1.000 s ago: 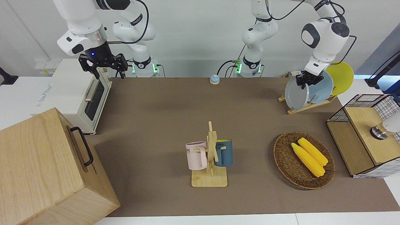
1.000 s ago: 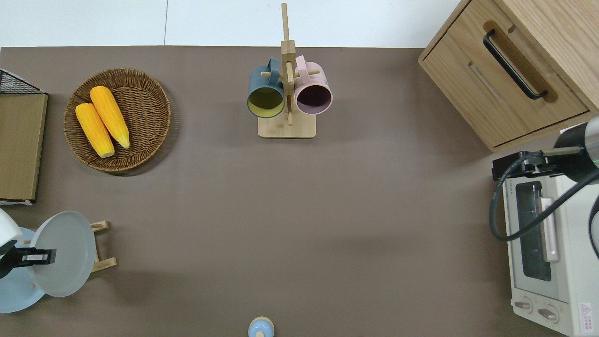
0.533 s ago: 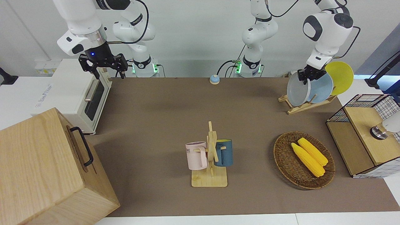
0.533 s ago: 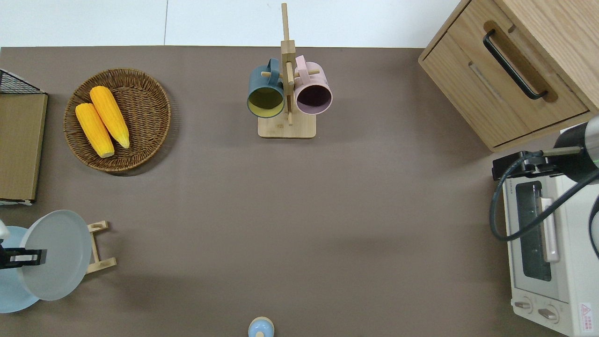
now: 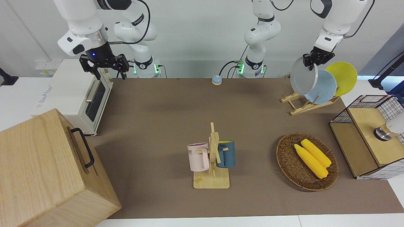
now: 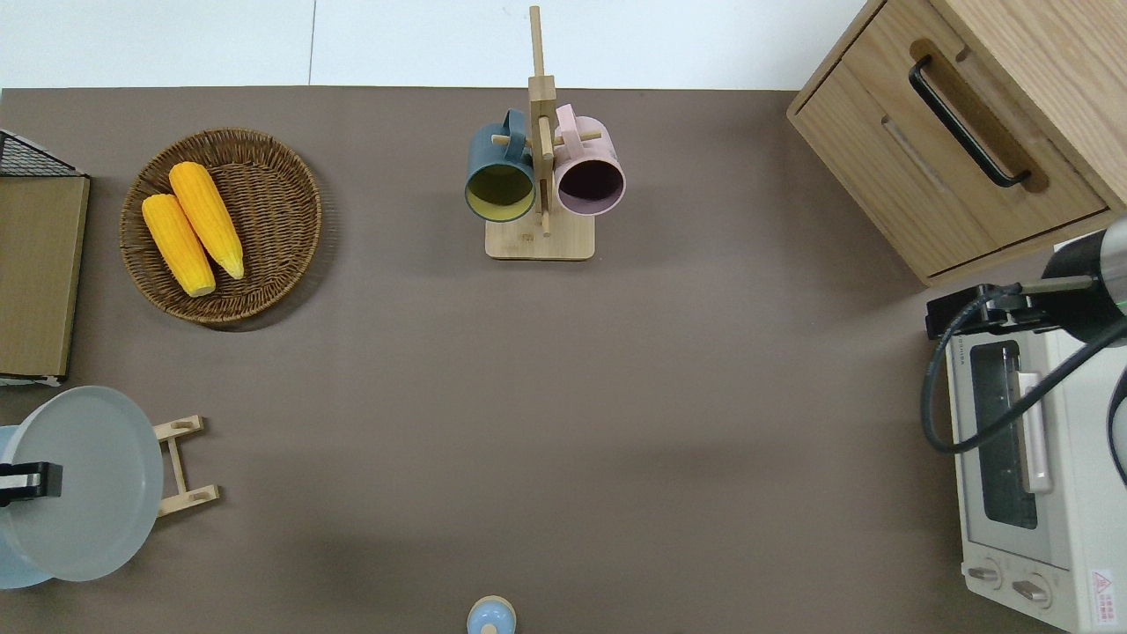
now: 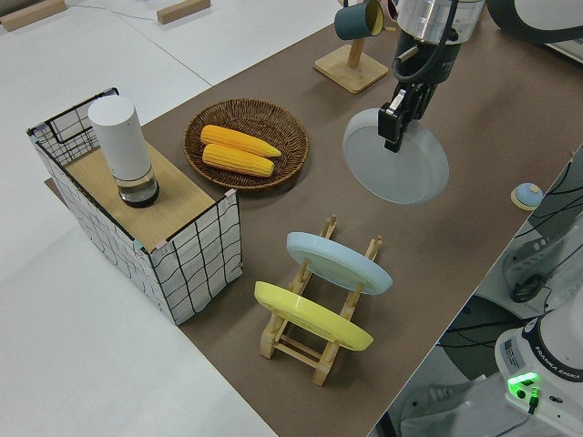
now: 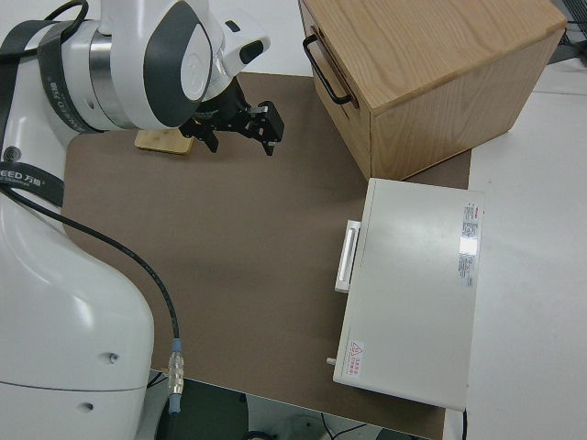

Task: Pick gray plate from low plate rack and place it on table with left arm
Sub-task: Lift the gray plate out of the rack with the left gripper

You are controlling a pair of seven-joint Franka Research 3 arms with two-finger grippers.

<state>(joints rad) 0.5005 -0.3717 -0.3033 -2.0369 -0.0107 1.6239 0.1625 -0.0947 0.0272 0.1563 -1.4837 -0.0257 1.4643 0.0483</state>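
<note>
My left gripper point(image 5: 311, 63) is shut on the upper rim of the gray plate point(image 5: 302, 76), which hangs tilted in the air. In the overhead view the gray plate point(image 6: 88, 484) is over the low plate rack point(image 6: 185, 465), at the left arm's end of the table point(image 6: 528, 396). The left side view shows the plate point(image 7: 401, 173) clear of the rack point(image 7: 305, 341), with the gripper point(image 7: 396, 135) on it. A light blue plate point(image 5: 325, 87) and a yellow plate point(image 5: 343, 78) stand in the rack point(image 5: 303, 106). My right arm is parked, its gripper point(image 5: 106, 68) open.
A wicker basket with two corn cobs point(image 5: 306, 161) and a wire-sided box point(image 5: 369, 135) lie farther from the robots than the rack. A mug stand with two cups point(image 5: 212, 164) is mid-table. A toaster oven point(image 5: 75, 91) and wooden cabinet point(image 5: 47, 170) are at the right arm's end.
My left gripper has lifted the gray plate up and out of the rack, now hanging above it. The right arm has not moved.
</note>
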